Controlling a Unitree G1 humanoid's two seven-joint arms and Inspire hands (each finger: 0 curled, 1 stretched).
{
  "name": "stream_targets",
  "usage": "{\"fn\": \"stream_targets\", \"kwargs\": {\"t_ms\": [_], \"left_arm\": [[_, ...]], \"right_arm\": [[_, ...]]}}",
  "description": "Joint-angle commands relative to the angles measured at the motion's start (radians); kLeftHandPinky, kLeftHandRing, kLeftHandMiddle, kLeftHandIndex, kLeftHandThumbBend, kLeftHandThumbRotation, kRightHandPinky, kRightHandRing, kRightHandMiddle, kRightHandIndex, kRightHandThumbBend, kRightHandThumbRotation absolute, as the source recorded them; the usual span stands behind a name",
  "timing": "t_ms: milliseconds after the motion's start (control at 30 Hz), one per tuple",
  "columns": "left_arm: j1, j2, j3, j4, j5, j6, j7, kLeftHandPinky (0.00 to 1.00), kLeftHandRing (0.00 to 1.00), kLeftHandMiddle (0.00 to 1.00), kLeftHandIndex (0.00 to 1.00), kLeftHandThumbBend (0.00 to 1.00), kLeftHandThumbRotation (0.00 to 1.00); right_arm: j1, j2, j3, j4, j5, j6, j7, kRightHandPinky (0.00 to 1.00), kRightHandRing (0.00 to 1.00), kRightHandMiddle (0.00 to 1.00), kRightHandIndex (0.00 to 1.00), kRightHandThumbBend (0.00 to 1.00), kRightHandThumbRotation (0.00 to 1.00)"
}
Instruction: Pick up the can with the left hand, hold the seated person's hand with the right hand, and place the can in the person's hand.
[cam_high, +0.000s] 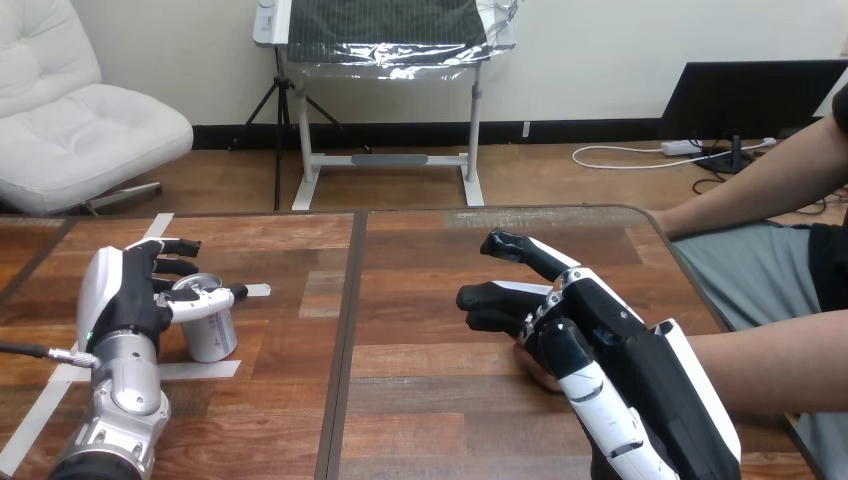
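The can (212, 330) stands upright on the table (430, 400), on its left half and toward the left edge, with strips of white tape (200, 370) on the wood just beside its base. The robot's left hand (125, 295) is at it from the left edge side. The silver forearm (120, 410) rises from the near edge and the wrist is turned so that the white back of the hand faces outward. Its thumb (205, 300) lies across the can's front just under the rim, and the fingers (172, 246) are curled over behind the top, so the hand has closed on the can's upper part. The can's base looks to be on the wood.

The right hand (600, 330) is on the table's right half, nearer the near edge than the far one and not far from the right edge. It is on edge with its palm facing left and its white back facing right, the arm coming in from the near right corner. Its fingers (520, 250) reach toward the seam (345, 340) in the middle of the table, loosely stretched with the tips a little bent, and they have nothing in them.

The person's forearm (770, 370) comes in over the right edge and runs under that hand. A small part of the person's hand (537, 368) shows beneath the robot's. From here I see the robot hand lying over it, with no finger wrapped round it.
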Motion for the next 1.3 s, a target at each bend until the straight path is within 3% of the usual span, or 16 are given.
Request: {"fn": "stream_targets", "kwargs": {"t_ms": [0, 467, 867, 1267], "left_arm": [[-0.059, 0.021, -0.029, -0.028, 0.031, 0.016, -0.008, 0.57, 0.68, 0.72, 0.74, 0.81, 0.03], [-0.071, 0.03, -0.057, -0.026, 0.073, 0.075, -0.037, 0.78, 0.84, 0.84, 0.81, 0.86, 0.16], [-0.077, 0.03, -0.064, -0.033, 0.087, 0.119, -0.077, 0.83, 0.9, 0.89, 0.84, 0.9, 0.22], [-0.077, 0.034, -0.071, -0.034, 0.091, 0.118, -0.101, 0.83, 0.94, 0.91, 0.86, 0.93, 0.21]], "right_arm": [[-0.038, 0.015, 0.004, -0.042, 0.006, -0.01, -0.005, 0.75, 0.77, 0.7, 0.82, 0.43, 0.63], [-0.036, 0.017, 0.004, -0.042, 0.008, -0.012, -0.007, 0.75, 0.77, 0.7, 0.82, 0.46, 0.63], [-0.034, 0.015, 0.004, -0.042, 0.009, -0.015, -0.009, 0.74, 0.77, 0.7, 0.82, 0.45, 0.63], [-0.035, 0.012, 0.002, -0.042, 0.01, -0.02, -0.006, 0.74, 0.77, 0.7, 0.82, 0.44, 0.63]]}}
